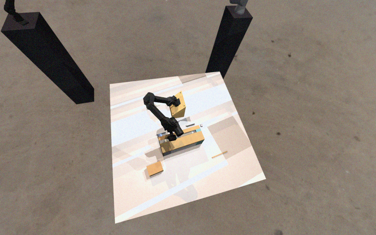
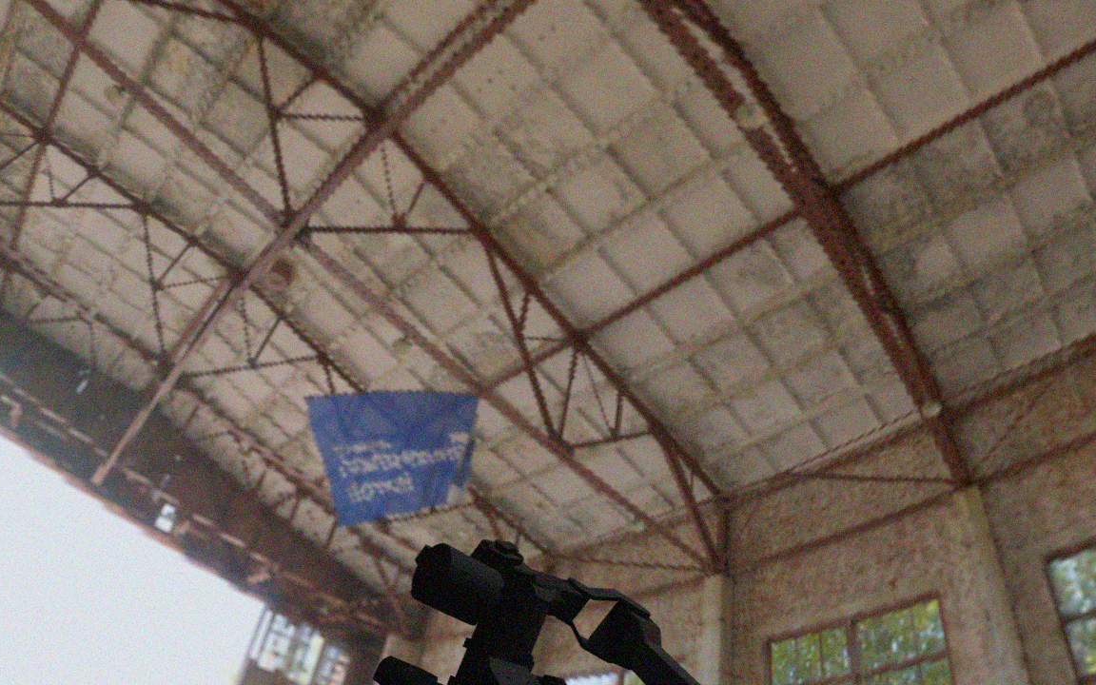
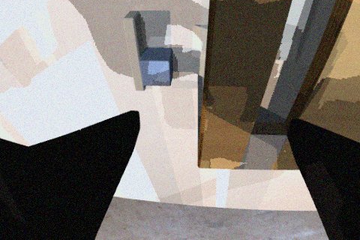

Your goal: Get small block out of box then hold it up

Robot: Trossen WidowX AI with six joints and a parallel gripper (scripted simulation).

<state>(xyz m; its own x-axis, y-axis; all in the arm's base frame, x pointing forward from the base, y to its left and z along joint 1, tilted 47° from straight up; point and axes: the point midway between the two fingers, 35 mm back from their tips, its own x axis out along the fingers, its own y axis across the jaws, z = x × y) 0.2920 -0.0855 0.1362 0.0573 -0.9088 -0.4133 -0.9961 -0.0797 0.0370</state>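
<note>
A blue block (image 3: 157, 68) (image 1: 160, 135) sits on the table, outside the box. In the wrist view it is against or very near a short grey bar (image 3: 134, 52), on the side facing the box. The wooden box (image 3: 225, 146) (image 1: 185, 142) stands upright, with a narrow gap of table between it and the block. My gripper (image 3: 214, 123) is open and empty. In the wrist view its left finger is below the bar and its right finger overlaps the near end of the box. The arm hangs over the box in the top view. The shelf is not clearly visible.
A second grey bar (image 1: 190, 124) and a small pale piece (image 1: 201, 125) lie behind the box. An orange-brown slab (image 1: 154, 168) lies front left. A thin wooden stick (image 1: 219, 154) lies right of the box. The exterior view shows only the arm and the building.
</note>
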